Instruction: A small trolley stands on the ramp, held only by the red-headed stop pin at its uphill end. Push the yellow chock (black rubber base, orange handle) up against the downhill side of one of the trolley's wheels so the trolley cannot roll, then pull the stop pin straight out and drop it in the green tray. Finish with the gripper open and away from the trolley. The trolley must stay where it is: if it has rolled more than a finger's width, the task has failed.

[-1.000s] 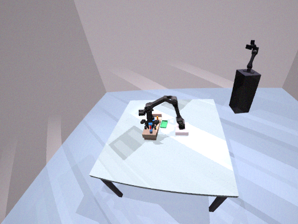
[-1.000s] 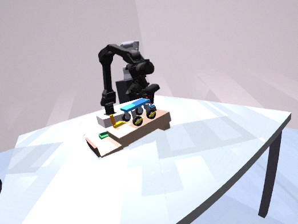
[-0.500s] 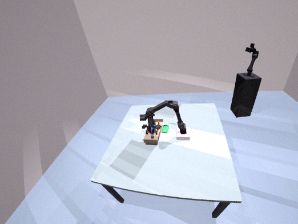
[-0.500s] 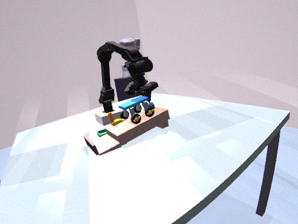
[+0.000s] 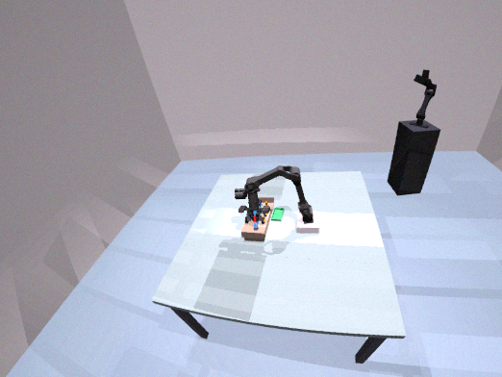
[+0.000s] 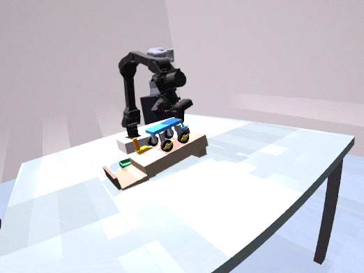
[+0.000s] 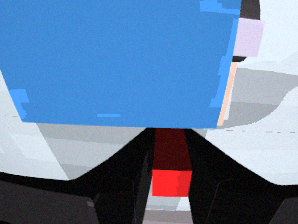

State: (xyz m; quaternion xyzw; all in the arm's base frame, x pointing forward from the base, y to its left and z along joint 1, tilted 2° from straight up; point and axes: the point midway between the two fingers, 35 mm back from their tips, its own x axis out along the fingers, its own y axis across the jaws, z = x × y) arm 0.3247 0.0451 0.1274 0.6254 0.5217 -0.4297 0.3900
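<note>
My gripper (image 6: 180,118) (image 7: 168,134) is shut on the red-headed stop pin (image 7: 171,183) at the trolley's uphill end. The red head shows between the fingers in the wrist view; the pin's lower end is hidden. The trolley (image 6: 164,125) (image 7: 120,65), with a blue deck and black wheels, stands on the ramp (image 6: 139,160) (image 5: 254,232). The yellow chock (image 6: 143,150) with its upright orange handle sits on the ramp at the downhill side, close to the far downhill wheel; I cannot tell whether they touch. The green tray (image 5: 278,214) (image 6: 124,163) lies beside the ramp.
The arm's pale base block (image 5: 308,229) (image 6: 125,146) stands on the table (image 5: 308,289) (image 6: 195,209), beyond the tray from the ramp. The ramp's low end has a raised end stop (image 6: 112,177). A second arm on a black pedestal (image 5: 413,159) stands away from the table.
</note>
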